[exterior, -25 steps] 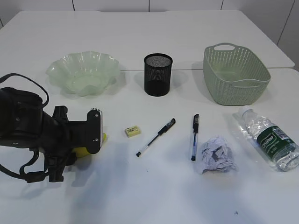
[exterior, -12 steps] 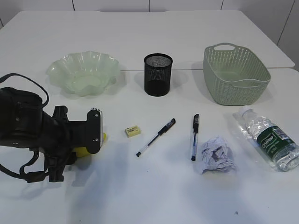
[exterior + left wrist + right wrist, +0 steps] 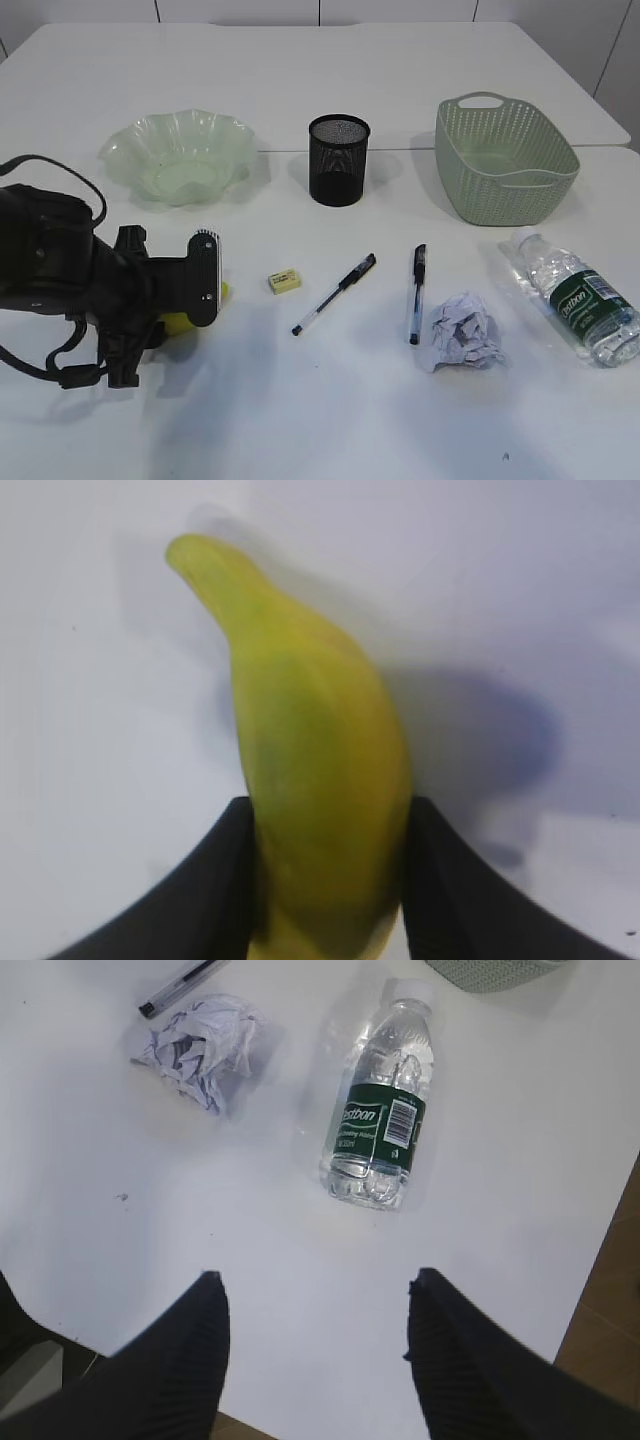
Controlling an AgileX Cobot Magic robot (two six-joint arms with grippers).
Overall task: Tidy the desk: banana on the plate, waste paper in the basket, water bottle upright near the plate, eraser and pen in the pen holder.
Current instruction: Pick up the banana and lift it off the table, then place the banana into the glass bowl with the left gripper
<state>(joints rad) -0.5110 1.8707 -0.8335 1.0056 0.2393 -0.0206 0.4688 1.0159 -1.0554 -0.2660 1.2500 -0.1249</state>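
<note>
The left claw [image 3: 328, 880] had its fingers pressed against both sides of the banana [image 3: 315, 780], which lay on the table, a grip set low for lifting. The right claw [image 3: 315, 1345] hung open and empty above the table edge, near the bottle [image 3: 385, 1110] lying on its side and the paper ball [image 3: 200, 1045]. Farther off lay the eraser [image 3: 284, 281] and two pens [image 3: 335, 293], untouched. Beyond them stood the plate [image 3: 180, 157], the holder [image 3: 338, 160] and the basket [image 3: 503, 160], all empty, ready to receive.
</note>
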